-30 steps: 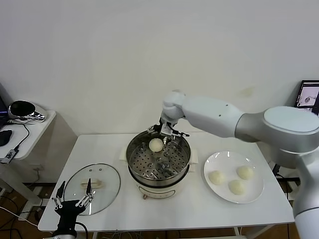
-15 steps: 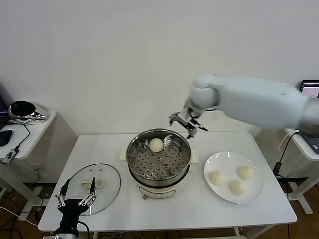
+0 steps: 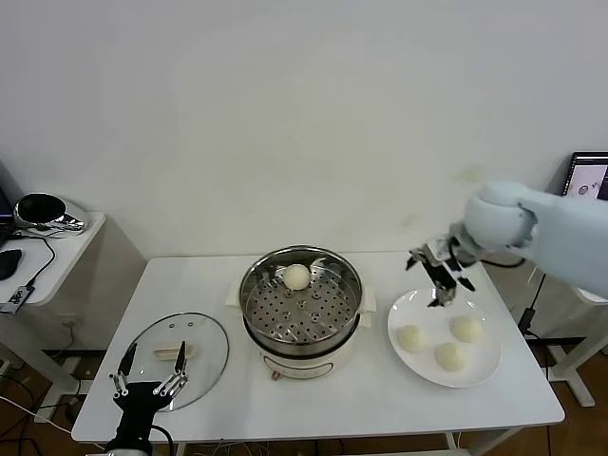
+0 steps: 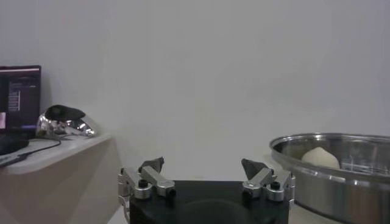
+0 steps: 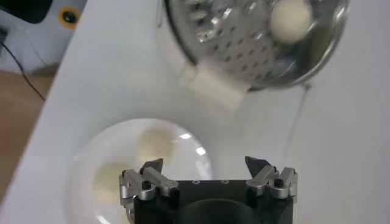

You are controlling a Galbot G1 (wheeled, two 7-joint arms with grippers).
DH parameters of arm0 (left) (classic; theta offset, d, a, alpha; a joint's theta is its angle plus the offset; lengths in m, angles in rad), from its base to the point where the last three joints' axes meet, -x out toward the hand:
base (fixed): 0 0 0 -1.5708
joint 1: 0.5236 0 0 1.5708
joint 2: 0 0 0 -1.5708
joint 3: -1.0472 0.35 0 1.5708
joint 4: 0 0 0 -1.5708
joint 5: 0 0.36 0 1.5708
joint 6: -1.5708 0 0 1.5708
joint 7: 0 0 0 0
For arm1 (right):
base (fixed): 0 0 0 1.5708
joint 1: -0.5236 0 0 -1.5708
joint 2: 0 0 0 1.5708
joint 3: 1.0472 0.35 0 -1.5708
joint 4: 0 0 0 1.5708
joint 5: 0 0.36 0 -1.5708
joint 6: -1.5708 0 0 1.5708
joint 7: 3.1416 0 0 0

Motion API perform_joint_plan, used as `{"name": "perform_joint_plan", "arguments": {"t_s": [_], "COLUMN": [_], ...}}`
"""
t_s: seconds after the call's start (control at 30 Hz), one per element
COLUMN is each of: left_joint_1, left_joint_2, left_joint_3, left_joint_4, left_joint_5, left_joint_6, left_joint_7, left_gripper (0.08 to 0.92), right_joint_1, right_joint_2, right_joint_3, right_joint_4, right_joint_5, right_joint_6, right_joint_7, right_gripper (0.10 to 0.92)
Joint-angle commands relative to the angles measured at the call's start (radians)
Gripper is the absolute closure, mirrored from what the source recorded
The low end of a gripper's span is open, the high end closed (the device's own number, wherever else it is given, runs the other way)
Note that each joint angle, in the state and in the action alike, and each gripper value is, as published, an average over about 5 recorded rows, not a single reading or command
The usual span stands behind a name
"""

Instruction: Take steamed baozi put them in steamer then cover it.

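Observation:
One baozi (image 3: 297, 276) lies on the perforated tray at the far side of the steel steamer (image 3: 328, 334); it also shows in the right wrist view (image 5: 290, 19) and the left wrist view (image 4: 320, 158). Three baozi (image 3: 411, 338) (image 3: 466, 329) (image 3: 450, 356) lie on the white plate (image 3: 489, 369). My right gripper (image 3: 444, 273) is open and empty, in the air above the plate's far edge. The right wrist view shows two plate baozi (image 5: 155, 144) (image 5: 108, 180). My left gripper (image 3: 150, 379) is open and empty, in the air at the table's front left corner.
A round glass lid (image 3: 204, 354) with a cream handle (image 3: 175, 352) lies flat on the table left of the steamer. A side table (image 3: 66, 249) with a shiny object (image 3: 43, 207) stands far left. A screen (image 3: 590, 178) is at the right edge.
My right gripper has left the steamer, leaving one baozi in it, and swung right to above the plate. The left gripper has barely shifted.

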Motion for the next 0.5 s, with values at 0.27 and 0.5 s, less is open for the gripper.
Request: {"name": "perform_joint_plan", "arguments": {"t_s": [0.27, 0.5], "left_joint_1": [-0.001, 0.002], "left_joint_2": [-0.009, -0.010], "left_joint_3": [-0.017, -0.026], "left_joint_4": [0.004, 0.008], "left_joint_5": [-0.001, -0.003], "left_joint_6": [0.002, 0.001], "left_joint_7": [0.001, 0.001], "left_gripper": [0.177, 0.177], "right_joint_1": [-0.565, -0.613], "right_joint_2": [0.037, 0.126], "right_joint_3": [0.384, 0.413], "right_joint_4": [-0.225, -0.295], "right_joint_5": [-0.226, -0.239], "right_joint_6": [0.022, 0.038], "right_joint_7": [0.011, 0.015], "right_gripper": [0.203, 0.203]}}
